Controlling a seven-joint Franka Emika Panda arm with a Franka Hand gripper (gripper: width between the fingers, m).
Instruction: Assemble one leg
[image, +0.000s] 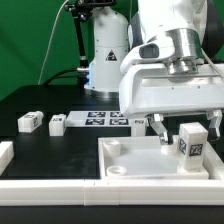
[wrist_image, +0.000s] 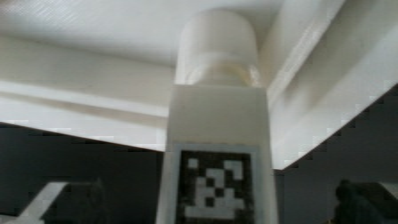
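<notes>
A leg (image: 190, 143), a small white block with a tag on its face, stands upright on the right corner of the large white panel (image: 135, 165). My gripper (image: 187, 128) straddles the leg from above with its jaws open. One finger (image: 160, 129) and the other (image: 213, 121) stand off either side of the leg without touching it. In the wrist view the leg (wrist_image: 217, 150) runs down the middle toward the panel (wrist_image: 89, 70), its rounded end against the panel's corner. The gripper (wrist_image: 210, 205) shows dark fingertips (wrist_image: 365, 200) well clear of the tagged face.
Two more legs (image: 29, 121) (image: 57, 123) lie on the black table at the exterior view's left. The marker board (image: 100, 118) lies behind the panel. A white rail (image: 50, 185) runs along the front edge. The arm's base (image: 108, 55) stands at the back.
</notes>
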